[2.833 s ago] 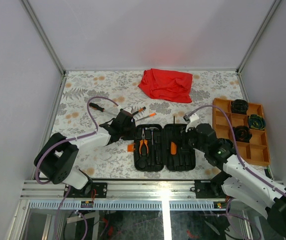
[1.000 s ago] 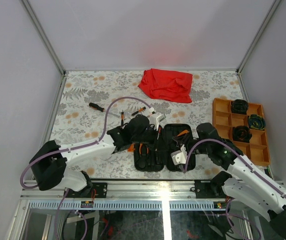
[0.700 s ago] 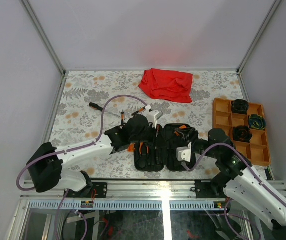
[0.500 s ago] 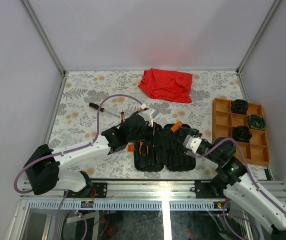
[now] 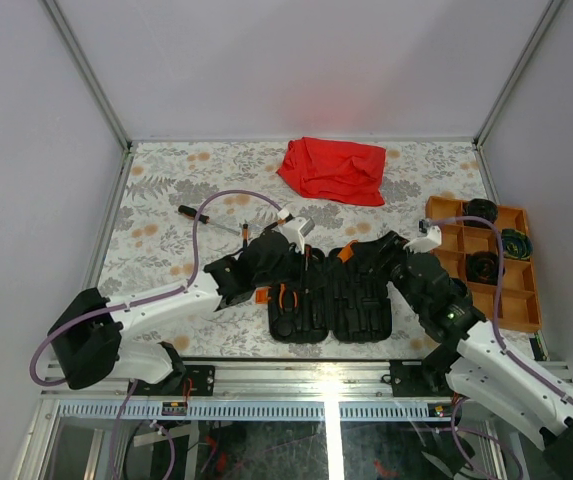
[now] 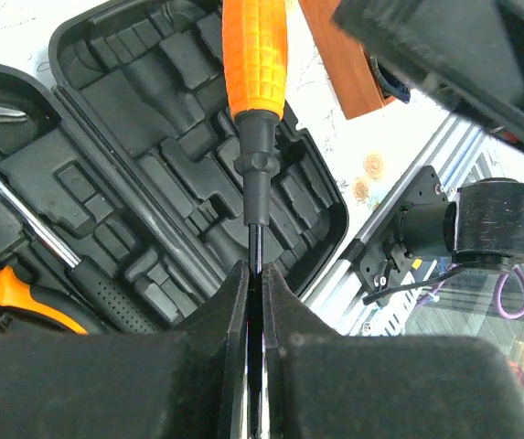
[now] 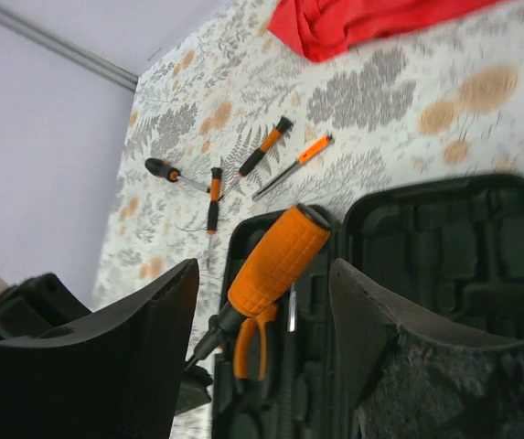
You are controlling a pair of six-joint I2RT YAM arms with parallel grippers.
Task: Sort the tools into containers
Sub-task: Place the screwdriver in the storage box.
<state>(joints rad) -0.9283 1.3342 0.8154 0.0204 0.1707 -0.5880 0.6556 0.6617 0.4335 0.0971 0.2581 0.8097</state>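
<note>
Over floral tabletop, left gripper clamps a ribbed orange-handled screwdriver by its shaft; right gripper gapes.

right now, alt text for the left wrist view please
The left tool is shut on the thin shaft of an orange-handled screwdriver, held over the open black case. Orange-handled pliers show at the lower left.

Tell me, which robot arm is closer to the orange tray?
Right. Its jaws hang over the case, just left of the tray. The left jaws grip a screwdriver farther left, across the case.
</note>
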